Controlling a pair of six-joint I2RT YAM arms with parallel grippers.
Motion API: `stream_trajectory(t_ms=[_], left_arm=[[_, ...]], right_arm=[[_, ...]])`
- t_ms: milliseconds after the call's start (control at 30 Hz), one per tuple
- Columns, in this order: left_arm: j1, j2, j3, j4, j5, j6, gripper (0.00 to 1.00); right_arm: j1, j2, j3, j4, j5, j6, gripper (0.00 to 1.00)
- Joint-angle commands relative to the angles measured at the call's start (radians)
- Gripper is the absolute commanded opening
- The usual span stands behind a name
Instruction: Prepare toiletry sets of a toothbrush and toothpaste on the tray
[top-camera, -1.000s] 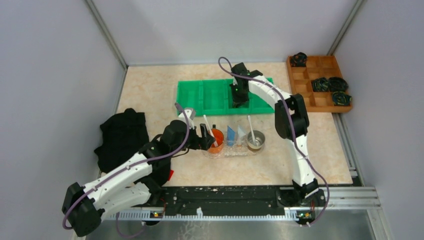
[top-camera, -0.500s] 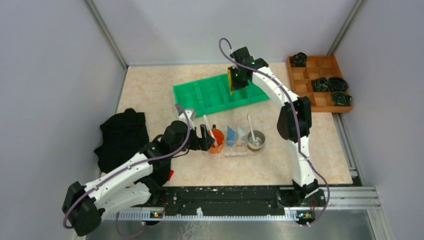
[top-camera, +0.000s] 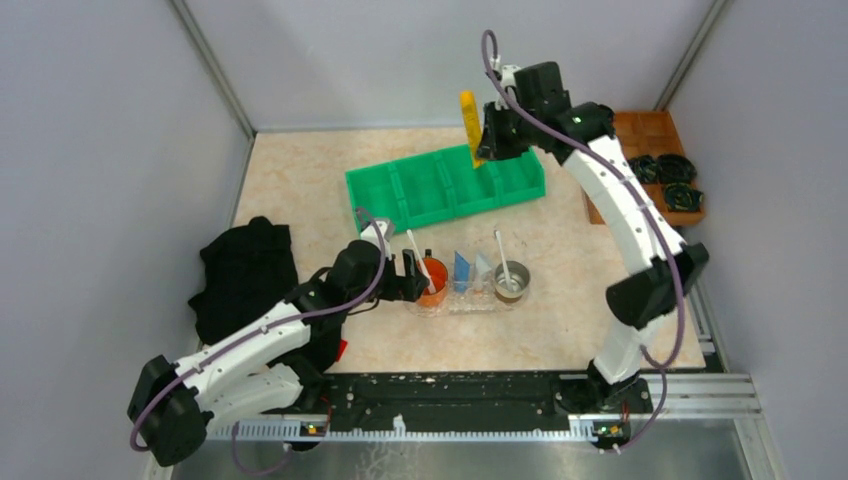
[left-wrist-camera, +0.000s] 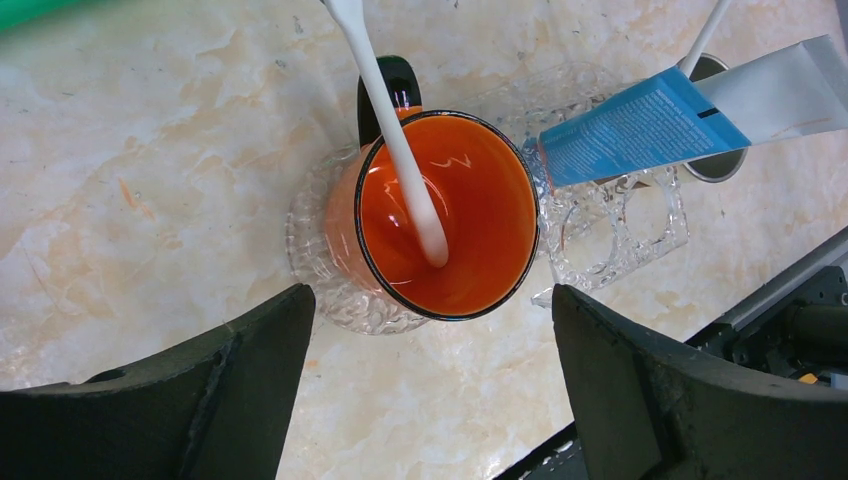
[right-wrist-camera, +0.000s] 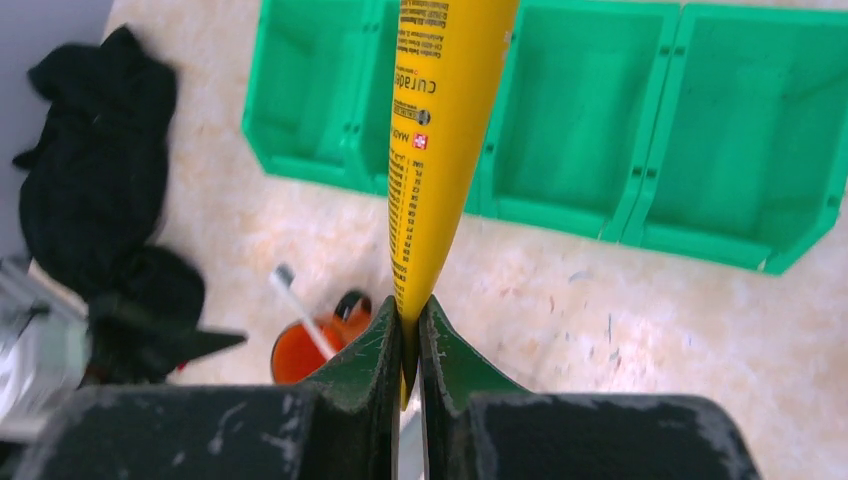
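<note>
My right gripper (top-camera: 482, 148) is shut on the yellow toothpaste tube (top-camera: 468, 117) and holds it upright, high above the green bin (top-camera: 400, 190). The tube (right-wrist-camera: 440, 150) runs up from between my closed fingers in the right wrist view. The clear tray (top-camera: 472, 299) holds an orange cup (top-camera: 433, 280) with a white toothbrush (top-camera: 417, 255), a blue tube (top-camera: 461, 270) and a white tube (top-camera: 482, 268) in the middle, and a grey cup (top-camera: 511, 282) with a second toothbrush (top-camera: 502, 259). My left gripper (top-camera: 407, 274) is open and empty beside the orange cup (left-wrist-camera: 440, 220).
A black cloth (top-camera: 245, 275) lies at the left. A brown wooden compartmented box (top-camera: 655, 165) with black coiled items stands at the back right. The green bin now sits askew, its left end nearer the front.
My right gripper has lifted the yellow tube out of the green bin and risen up and right. The bin has rotated askew. The left arm has barely moved.
</note>
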Motion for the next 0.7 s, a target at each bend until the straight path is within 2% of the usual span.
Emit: stream_trajectory(t_ms=[0, 233, 433, 667], left_arm=[[-0.002, 0.01, 0.049, -0.02, -0.013, 0.001, 0.94], [-0.001, -0.026, 0.13, -0.028, -0.06, 0.033, 0.94], [0.001, 0.02, 0.341, 0.011, -0.079, 0.094, 0.94], [0.001, 0.144, 0.522, 0.052, -0.013, 0.113, 0.94]], right_arm=[[0.018, -0.225, -0.143, -0.05, -0.118, -0.036, 0.04], [0.071, -0.483, -0.434, -0.114, -0.169, -0.064, 0.03], [0.159, -0.672, -0.707, -0.072, -0.197, -0.008, 0.01], [0.256, -0.818, -0.834, -0.072, -0.21, 0.057, 0.0]])
